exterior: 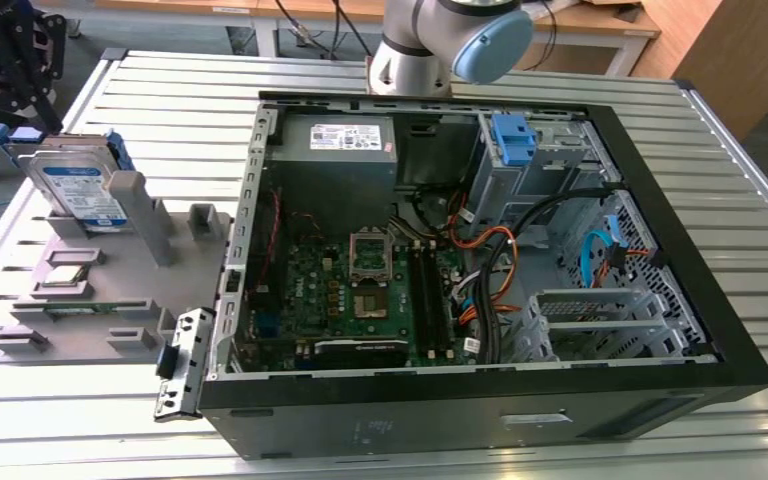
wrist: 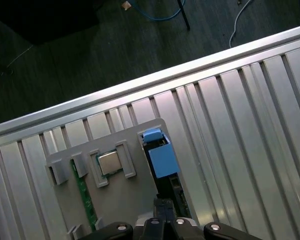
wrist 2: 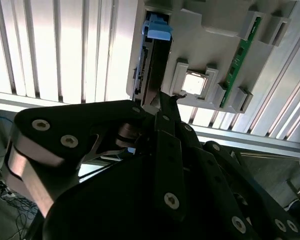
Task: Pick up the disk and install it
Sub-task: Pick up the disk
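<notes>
Disk (exterior: pixel 80 188), one, upright in grey fixture (exterior: pixel 107 292); hand (wrist: pixel 163 204) near it, grip empty.

A slatted metal table (exterior: pixel 77 440) carries an open black computer case (exterior: pixel 491 425) holding a green motherboard (exterior: pixel 357 290), a grey power-supply box (exterior: pixel 344 150), a blue bracket (exterior: pixel 511 138) and orange and black cables (exterior: pixel 484 242). Just beside it, at the exterior view's left, lies a grey holder tray (exterior: pixel 117 288). A square processor chip (wrist: pixel 109 162) and a green memory stick (wrist: pixel 85 197) sit in its slots.

Silver disk (exterior: pixel 75 180), blue-white label (exterior: pixel 88 200)
</notes>
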